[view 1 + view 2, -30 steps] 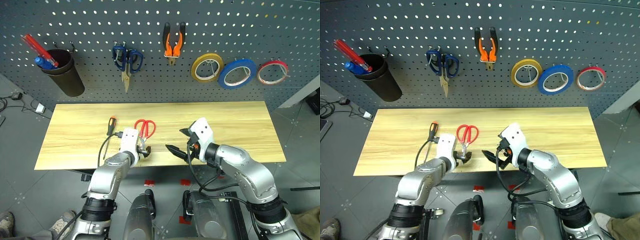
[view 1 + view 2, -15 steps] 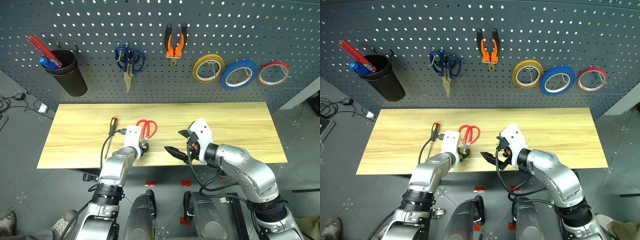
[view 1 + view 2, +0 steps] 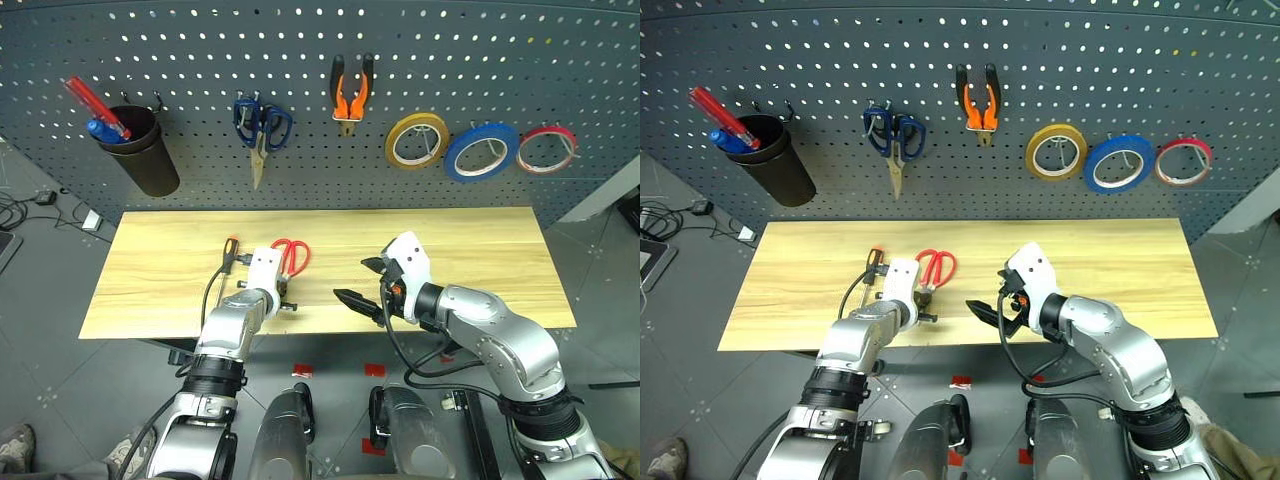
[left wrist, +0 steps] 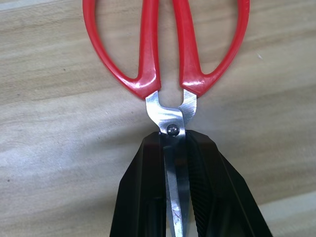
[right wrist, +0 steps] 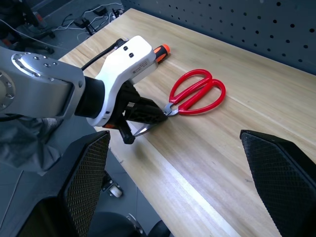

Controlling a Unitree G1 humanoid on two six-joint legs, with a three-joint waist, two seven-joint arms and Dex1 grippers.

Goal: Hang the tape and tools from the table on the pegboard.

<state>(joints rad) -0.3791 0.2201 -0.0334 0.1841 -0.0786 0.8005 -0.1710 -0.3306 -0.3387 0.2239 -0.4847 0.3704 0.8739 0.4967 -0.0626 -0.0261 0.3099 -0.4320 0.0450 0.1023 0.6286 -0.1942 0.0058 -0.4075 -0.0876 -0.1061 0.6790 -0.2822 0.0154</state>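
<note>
Left end effector (image 4: pixel 177 197) is clamped tight on the blades of the red-handled scissors (image 4: pixel 165 47), just below the pivot, handles lying flat on the table (image 3: pixel 470 250). I'd lift straight up so they don't swing, then aim a loop at a free pegboard (image 3: pixel 200 40) hook. Right end effector (image 3: pixel 362 281) hangs wide open, empty.

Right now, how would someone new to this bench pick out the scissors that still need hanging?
Start at the light wood table below the pegboard. Left of its middle, near the front edge, lie the red-handled scissors, blades clamped in the left pincer. The blue-handled scissors already hang, and the screwdriver alongside is slim, black and orange.
</note>
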